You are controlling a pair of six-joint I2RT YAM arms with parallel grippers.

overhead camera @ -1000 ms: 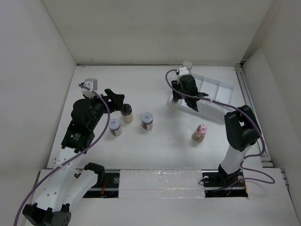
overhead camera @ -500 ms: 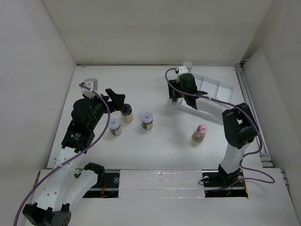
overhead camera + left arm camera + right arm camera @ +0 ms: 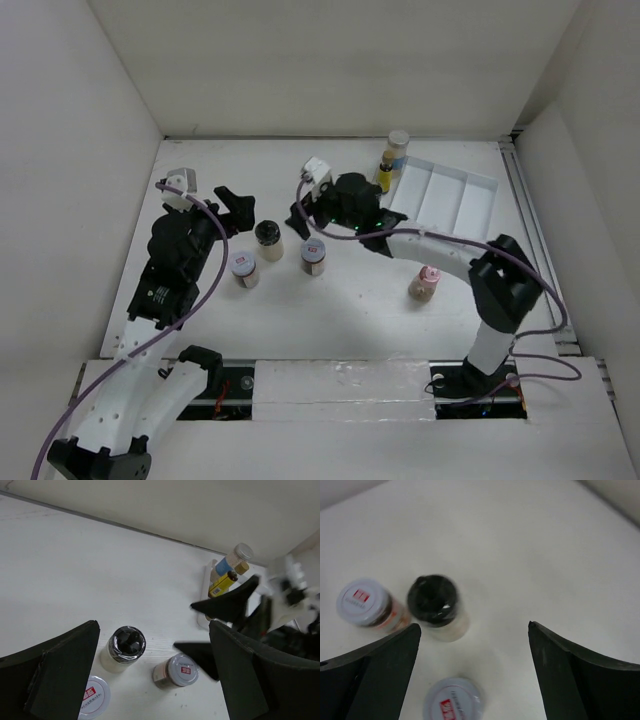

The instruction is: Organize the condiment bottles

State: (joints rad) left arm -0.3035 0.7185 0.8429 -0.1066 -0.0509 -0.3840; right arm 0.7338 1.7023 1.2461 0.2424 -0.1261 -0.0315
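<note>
Three condiment bottles cluster mid-table: a black-lidded jar [image 3: 268,240], a white-lidded jar with a red mark [image 3: 243,268] and a grey-lidded jar [image 3: 314,256]. A pink-capped bottle [image 3: 426,283] stands alone to the right. A slim yellow bottle [image 3: 384,178] and a pale-lidded bottle [image 3: 397,148] stand at the left end of the white tray [image 3: 445,195]. My left gripper [image 3: 243,207] is open just left of the black-lidded jar [image 3: 127,647]. My right gripper [image 3: 305,222] is open above the cluster, the black-lidded jar [image 3: 436,605] ahead of its fingers. Neither holds anything.
The tray has three compartments and lies at the back right. White walls close in the table on the left, back and right. A rail runs along the right edge. The right gripper's fingers [image 3: 225,602] reach into the left wrist view near the grey-lidded jar [image 3: 181,670].
My right arm swung from the tray's left end to the middle cluster and opened, leaving the yellow bottle standing there. My left gripper opened and drew back slightly from the black-lidded jar.
</note>
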